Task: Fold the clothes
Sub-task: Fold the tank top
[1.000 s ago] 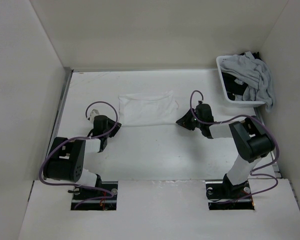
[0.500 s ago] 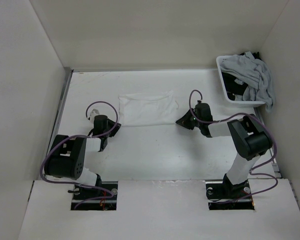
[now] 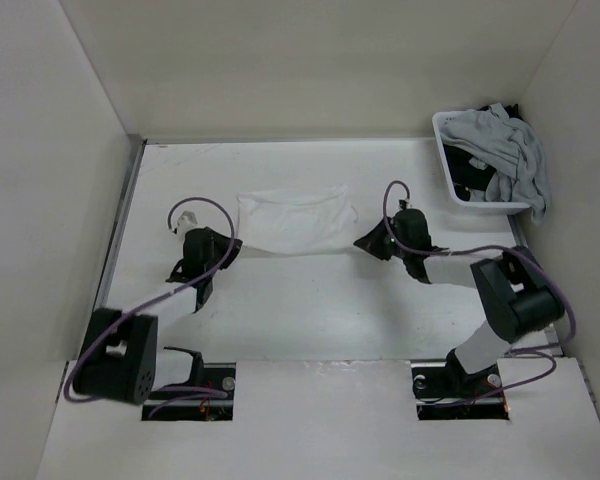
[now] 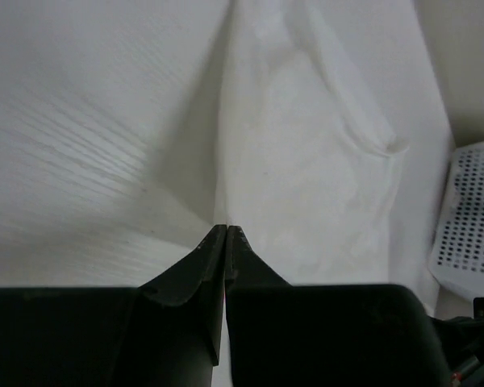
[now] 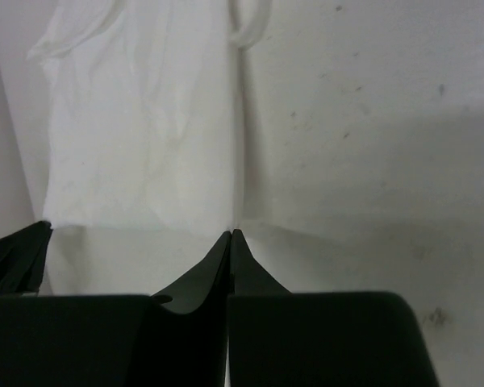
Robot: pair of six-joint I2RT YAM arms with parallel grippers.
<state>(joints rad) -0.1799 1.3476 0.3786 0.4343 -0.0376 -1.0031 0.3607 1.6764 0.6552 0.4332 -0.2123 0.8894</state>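
Two pinches are set on the white top (image 3: 295,220), which lies flat on the table (image 3: 310,310), left of the basket (image 3: 443,150) and well apart from it. The right gripper (image 5: 231,234) has its fingers pressed together on the top's near corner on the basket side. The left gripper (image 4: 227,230) nips the near corner farthest from the basket, the cloth ridging up to its tips. A fold looks to be in hand: near edge grasped, nothing turned over yet. Next calls for lifting both corners evenly and carrying them over toward the straps, parallel to the basket's long side, without skewing the cloth.
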